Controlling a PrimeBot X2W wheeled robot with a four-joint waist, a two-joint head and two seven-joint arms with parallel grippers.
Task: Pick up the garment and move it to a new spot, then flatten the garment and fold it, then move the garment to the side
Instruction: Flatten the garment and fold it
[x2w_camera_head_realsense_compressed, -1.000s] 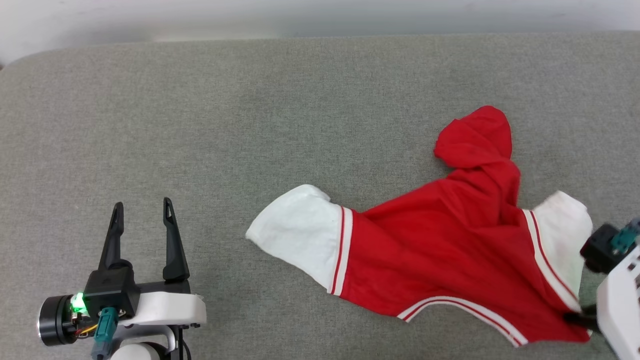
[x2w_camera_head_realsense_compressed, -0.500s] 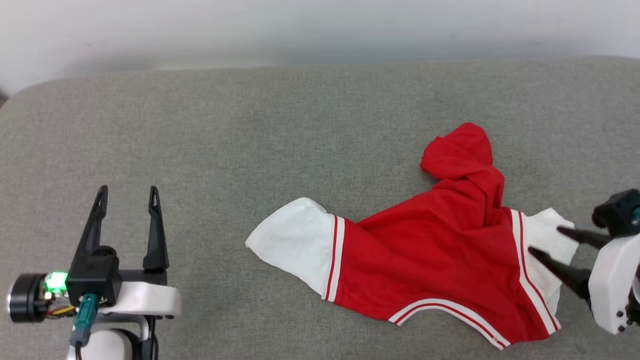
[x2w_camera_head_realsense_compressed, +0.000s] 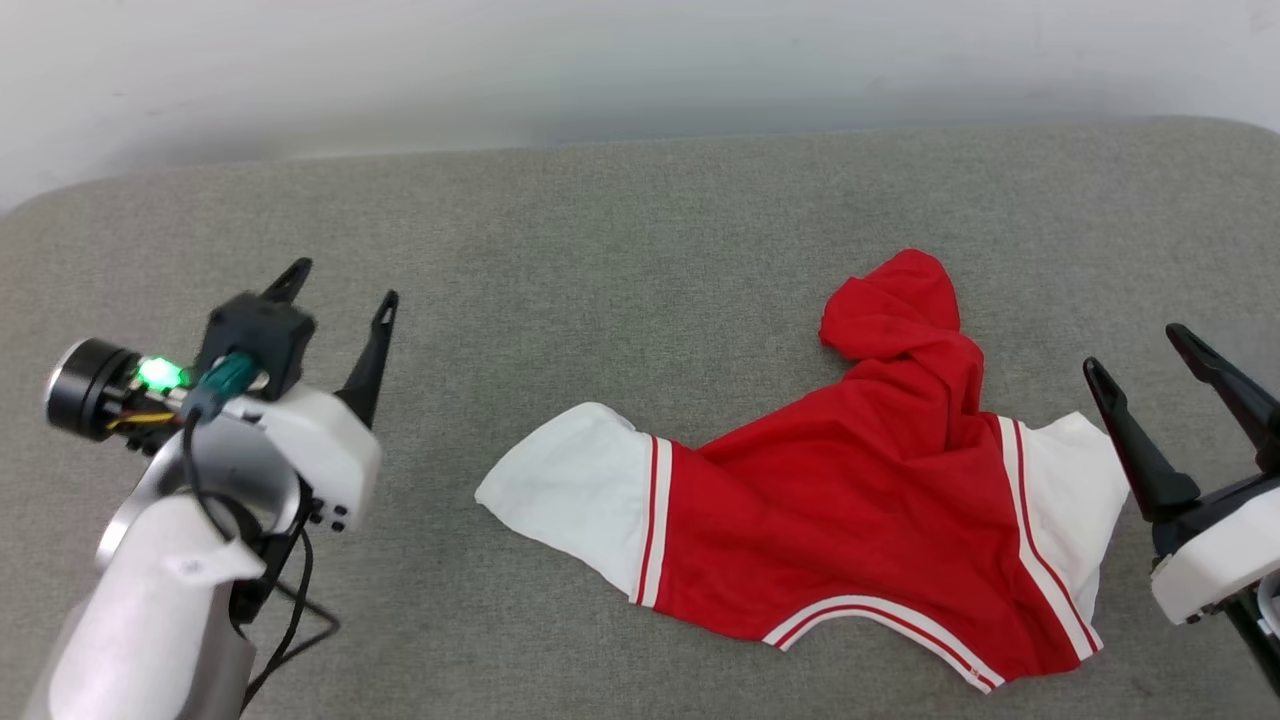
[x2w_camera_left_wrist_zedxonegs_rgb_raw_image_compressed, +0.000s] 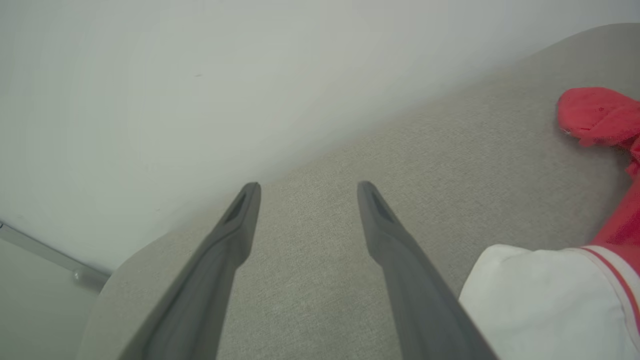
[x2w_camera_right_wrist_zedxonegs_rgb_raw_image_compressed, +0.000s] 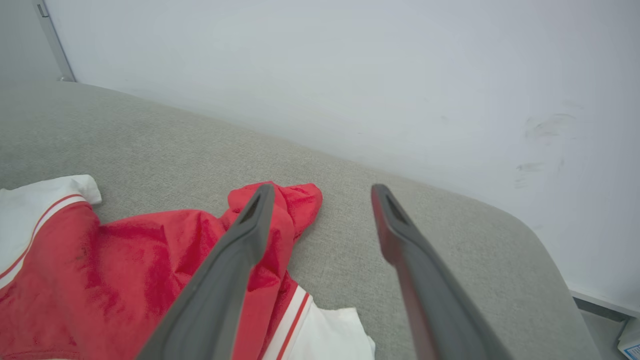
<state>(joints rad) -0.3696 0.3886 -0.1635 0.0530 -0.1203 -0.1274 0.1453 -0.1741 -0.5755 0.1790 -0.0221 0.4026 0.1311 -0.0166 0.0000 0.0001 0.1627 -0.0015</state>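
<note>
Garment: red jersey T-shirt (x2w_camera_head_realsense_compressed: 850, 530) lies rumpled right of centre on the grey cushion (x2w_camera_head_realsense_compressed: 600, 250) | Tools: left gripper (x2w_camera_head_realsense_compressed: 345, 281) and right gripper (x2w_camera_head_realsense_compressed: 1133, 348) both spread wide, empty | Step: flatten (far end bunched), likely best pinching left sleeve (x2w_camera_head_realsense_compressed: 560, 500) and right sleeve (x2w_camera_head_realsense_compressed: 1065, 480), drawing apart evenly.

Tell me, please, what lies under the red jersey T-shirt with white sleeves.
The red jersey T-shirt lies on the grey fabric surface. Anything beneath its bunched folds is hidden.
</note>
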